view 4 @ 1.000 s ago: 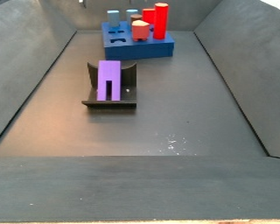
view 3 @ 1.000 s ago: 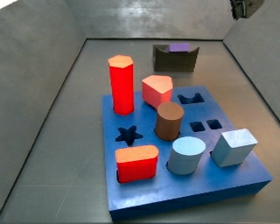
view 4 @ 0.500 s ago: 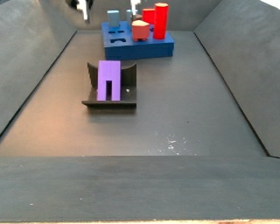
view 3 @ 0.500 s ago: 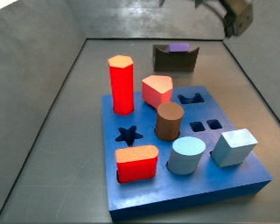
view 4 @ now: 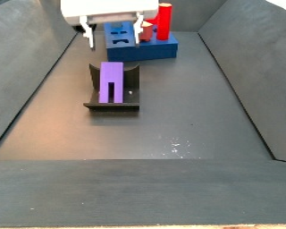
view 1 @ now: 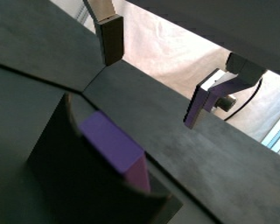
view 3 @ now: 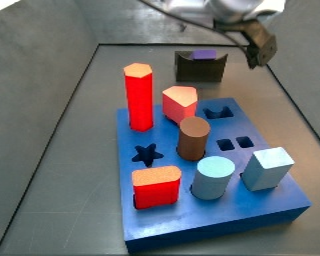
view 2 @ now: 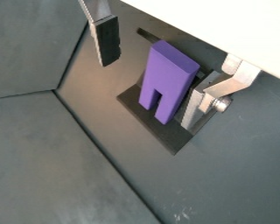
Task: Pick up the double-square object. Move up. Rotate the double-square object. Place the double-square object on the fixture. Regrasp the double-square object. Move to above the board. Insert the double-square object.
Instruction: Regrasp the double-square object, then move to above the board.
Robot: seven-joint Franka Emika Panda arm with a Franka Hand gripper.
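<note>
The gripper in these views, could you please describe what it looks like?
The gripper hangs above the fixture, ahead of the board. It has a white body and two flat silver finger plates; the fingers carry dark rectangular pads. A round bolt shows on one plate in a wrist view. A dark cable is visible, but no markings.

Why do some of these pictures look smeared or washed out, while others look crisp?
In a side view the gripper is smeared by motion blur, while the board stays sharp. In a wrist view bright light washes out the background behind the fingers. In the other wrist picture the double-square object on the fixture is evenly lit and crisp.
</note>
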